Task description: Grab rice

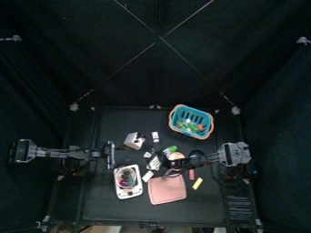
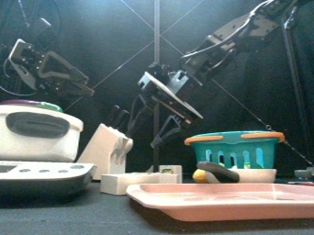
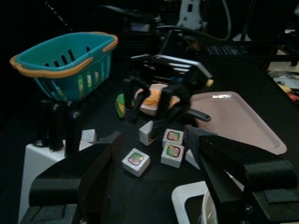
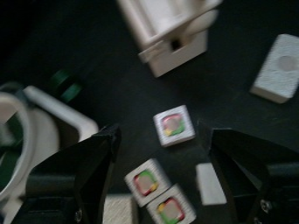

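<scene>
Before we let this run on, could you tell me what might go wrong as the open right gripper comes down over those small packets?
The packets lie close together, so the wide-open right gripper could catch two or nudge one aside. They lie flat on the table, so the jaws may slide over one without gripping it. The white knife block stands near and could be bumped.
</scene>
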Available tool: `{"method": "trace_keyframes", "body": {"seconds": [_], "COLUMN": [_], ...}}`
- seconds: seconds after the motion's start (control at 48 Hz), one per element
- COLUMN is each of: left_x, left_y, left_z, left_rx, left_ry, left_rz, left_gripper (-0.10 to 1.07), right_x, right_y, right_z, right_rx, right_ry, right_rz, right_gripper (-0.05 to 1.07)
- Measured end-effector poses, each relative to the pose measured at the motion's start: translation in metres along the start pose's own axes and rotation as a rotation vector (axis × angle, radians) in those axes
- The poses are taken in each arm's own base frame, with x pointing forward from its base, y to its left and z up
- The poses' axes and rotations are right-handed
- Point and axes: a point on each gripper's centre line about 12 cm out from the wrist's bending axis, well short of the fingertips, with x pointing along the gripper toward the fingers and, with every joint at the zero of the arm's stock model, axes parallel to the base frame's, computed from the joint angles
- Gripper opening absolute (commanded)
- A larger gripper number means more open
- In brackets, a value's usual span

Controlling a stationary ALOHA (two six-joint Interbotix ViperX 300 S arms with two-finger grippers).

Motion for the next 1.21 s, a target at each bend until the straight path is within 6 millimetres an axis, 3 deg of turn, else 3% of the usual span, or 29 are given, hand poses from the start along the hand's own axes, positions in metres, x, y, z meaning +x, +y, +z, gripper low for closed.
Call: {"method": "trace_keyframes", "body": {"seconds": [0.292, 0.458, 0.667, 0.979, 1.208], "left_x": [-0.003, -0.003, -0.005, -0.005, -0.006], "left_y": [0.0, 0.0, 0.0, -0.001, 0.0], "left_z": [0.0, 0.001, -0.002, -0.003, -0.003], "left_rx": [-0.001, 0.0, -0.001, -0.001, -0.002], "left_ry": [-0.008, -0.009, -0.002, 0.0, 0.0], "left_rz": [0.001, 0.001, 0.0, -0.001, 0.0], "left_gripper": [0.94, 0.94, 0.94, 0.94, 0.94], "right_x": [-0.01, -0.016, -0.016, -0.012, 0.006], "right_y": [0.027, 0.038, 0.036, 0.042, 0.039], "right_z": [-0.032, -0.041, -0.039, -0.021, -0.033], "right_rx": [-0.222, -0.314, -0.455, -0.563, -0.598], "right_ry": [0.124, 0.182, 0.181, 0.135, 0.172], "right_rz": [0.269, 0.392, 0.429, 0.456, 0.444], "right_gripper": [0.99, 0.99, 0.99, 0.99, 0.99]}}
